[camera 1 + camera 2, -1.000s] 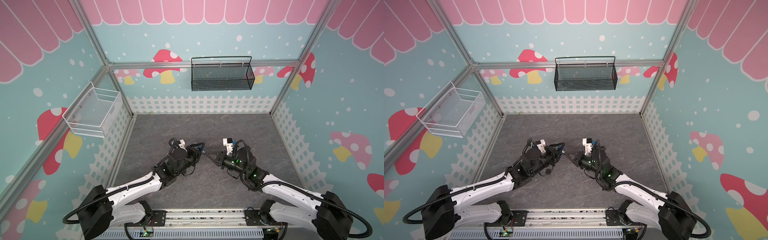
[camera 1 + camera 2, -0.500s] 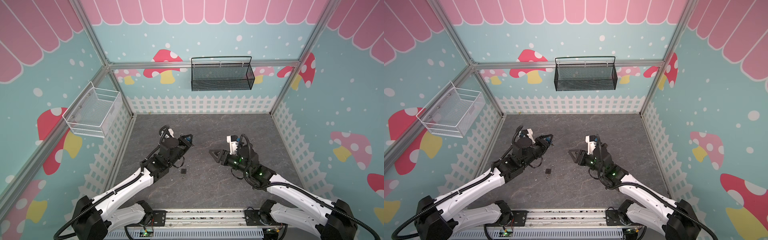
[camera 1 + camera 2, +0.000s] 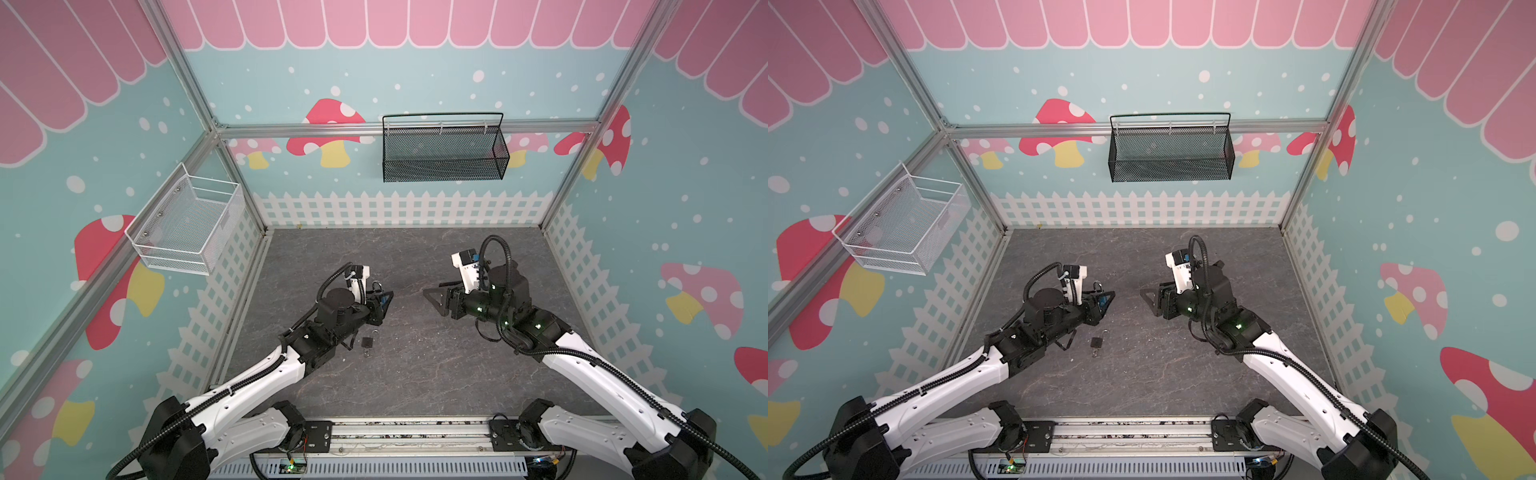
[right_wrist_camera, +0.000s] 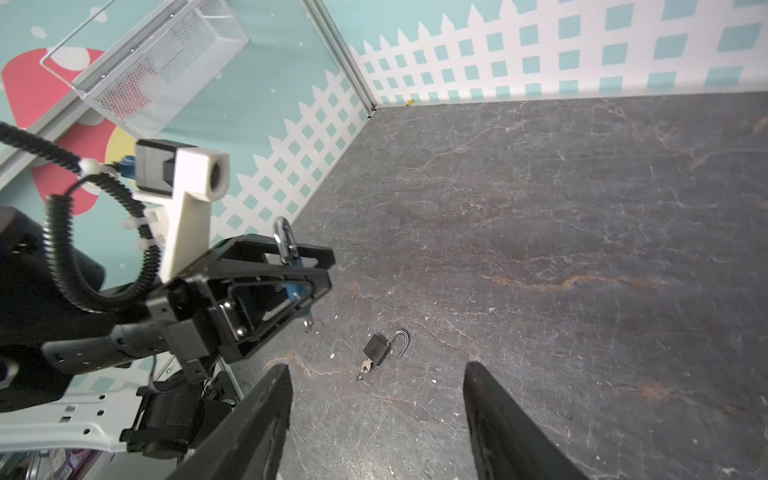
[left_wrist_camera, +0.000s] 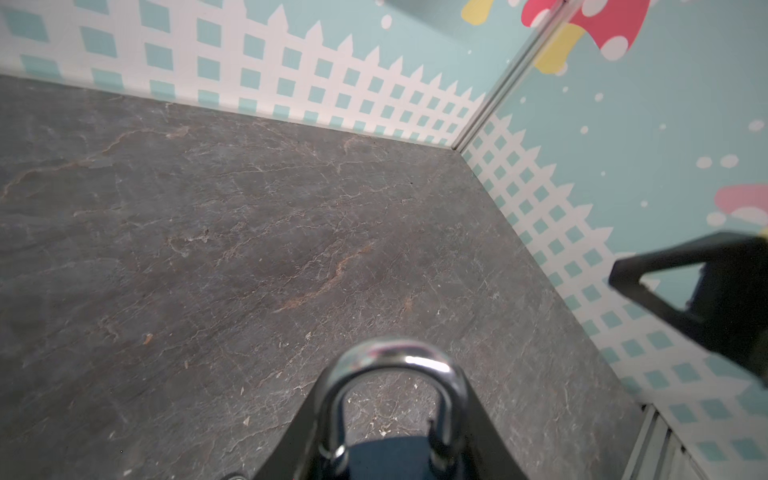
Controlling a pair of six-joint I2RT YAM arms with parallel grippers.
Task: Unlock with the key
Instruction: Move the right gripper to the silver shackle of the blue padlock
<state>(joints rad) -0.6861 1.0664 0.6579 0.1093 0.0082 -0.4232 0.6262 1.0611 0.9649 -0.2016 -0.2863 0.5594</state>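
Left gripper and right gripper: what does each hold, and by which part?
The left gripper clamps the blue padlock by its body, shackle sticking out free. The right gripper is open and holds nothing.

The left gripper [image 3: 1105, 299] clamps a blue padlock [image 3: 1099, 302], its shackle pointing up. The right gripper [image 3: 1148, 297] faces it across a gap. A small black padlock [image 3: 1096, 342] lies on the grey floor [image 3: 1163, 374] nearby, a key [image 3: 1096, 353] at its near end.

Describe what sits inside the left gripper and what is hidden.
A blue padlock sits between the left gripper's jaws; its silver shackle sticks out above, a small metal piece, probably the key, below. The fingers cover most of its body.
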